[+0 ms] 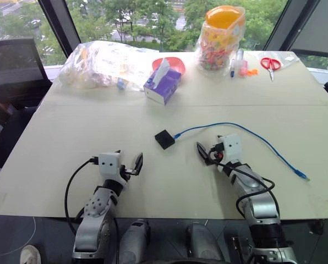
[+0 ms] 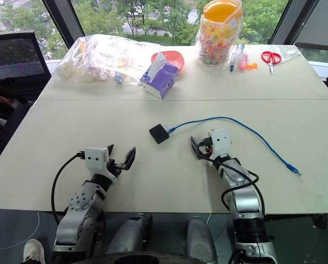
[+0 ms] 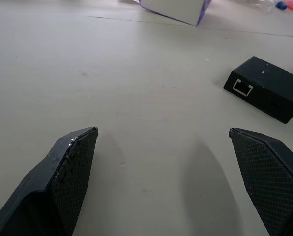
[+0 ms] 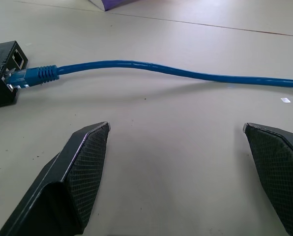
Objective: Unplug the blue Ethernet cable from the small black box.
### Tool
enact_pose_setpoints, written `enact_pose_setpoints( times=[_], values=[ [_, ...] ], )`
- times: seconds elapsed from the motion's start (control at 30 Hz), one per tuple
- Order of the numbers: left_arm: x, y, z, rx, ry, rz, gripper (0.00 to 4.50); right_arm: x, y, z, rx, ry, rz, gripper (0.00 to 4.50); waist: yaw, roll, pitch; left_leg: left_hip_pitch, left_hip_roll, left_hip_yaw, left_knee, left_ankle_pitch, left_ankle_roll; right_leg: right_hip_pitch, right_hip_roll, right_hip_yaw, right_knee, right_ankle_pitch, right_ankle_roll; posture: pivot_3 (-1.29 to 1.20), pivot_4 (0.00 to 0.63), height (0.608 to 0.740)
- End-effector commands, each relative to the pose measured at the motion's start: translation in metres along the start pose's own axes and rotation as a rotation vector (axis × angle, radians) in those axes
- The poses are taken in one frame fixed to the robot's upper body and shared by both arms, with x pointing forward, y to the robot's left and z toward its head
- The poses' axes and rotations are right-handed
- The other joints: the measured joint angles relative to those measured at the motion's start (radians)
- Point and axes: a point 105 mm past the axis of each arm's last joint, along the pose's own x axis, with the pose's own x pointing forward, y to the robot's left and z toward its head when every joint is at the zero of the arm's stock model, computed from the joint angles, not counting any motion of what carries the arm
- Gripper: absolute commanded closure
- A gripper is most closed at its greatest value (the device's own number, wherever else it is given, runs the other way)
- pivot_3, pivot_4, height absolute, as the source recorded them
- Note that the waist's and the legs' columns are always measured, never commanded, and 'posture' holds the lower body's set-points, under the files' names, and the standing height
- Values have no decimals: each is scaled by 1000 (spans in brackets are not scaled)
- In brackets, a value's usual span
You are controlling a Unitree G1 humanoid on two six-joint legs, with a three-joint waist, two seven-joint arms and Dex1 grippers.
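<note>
Here both pairs of jaws stand wide apart and grasp nothing: the left gripper (image 1: 130,163) hovers over bare tabletop (image 1: 70,126) at the near left, and the right gripper (image 1: 212,147) hovers at the near right, just short of the blue Ethernet cable (image 1: 246,130). The small black box (image 1: 164,138) lies flat between and a little beyond the two grippers, a matte square turned cornerwise. The cable's near end is plugged into the box's right-hand side; from there the thin bright-blue cord arcs away to the right, passes beyond the right gripper, and runs toward the near right edge, ending in a loose plug (image 1: 302,176) on the tabletop. The right wrist view shows the ribbed blue boot and clear plug (image 4: 19,78) seated in the box, with a second port beside it. The left wrist view shows another face of the box with an empty port outlined in white (image 3: 243,87). Farther off stand a purple tissue box (image 1: 163,85), a clear plastic bag (image 1: 103,65), a jar of sweets (image 1: 222,38) and red scissors (image 1: 271,64).
</note>
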Motion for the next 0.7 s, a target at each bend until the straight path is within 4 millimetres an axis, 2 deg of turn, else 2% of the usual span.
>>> enact_pose_setpoints(
  times=[0.03, 0.17, 0.37, 0.47, 0.7],
  values=[
    [0, 0, -2, -5, 8, 0, 33, 0, 3, 3, 4, -3, 22, 0, 0, 0, 0, 0, 0, 0, 0, 0, 0, 0, 0, 0, 0, 0, 0, 0, 150, 726],
    [0, -2, 2, -21, 1, -25, 33, 1, 2, 11, 0, -18, 35, 0, 0, 0, 0, 0, 0, 0, -1, 0, 0, 0, 0, 0, 0, 0, 0, 0, 150, 726],
    [3, -4, -2, -17, 40, -86, 33, 4, 2, 39, -48, -58, 146, 0, 0, 2, 7, 0, -1, 0, -1, 0, 0, 0, 0, 0, 0, 0, 0, 0, 150, 726],
    [5, -3, 5, -30, 36, -120, 33, 5, 6, 57, -74, -65, 254, 0, 4, 3, 13, -1, -1, 0, 0, 1, 2, 1, 0, 0, 3, 1, 0, 0, 150, 726],
    [-1, -6, 11, -20, 101, -254, 33, 4, 20, 72, -198, -25, 517, 0, 0, 2, 17, -1, -1, 1, -3, 2, 3, -1, 1, 0, 6, 0, 2, 0, 150, 726]
  ],
)
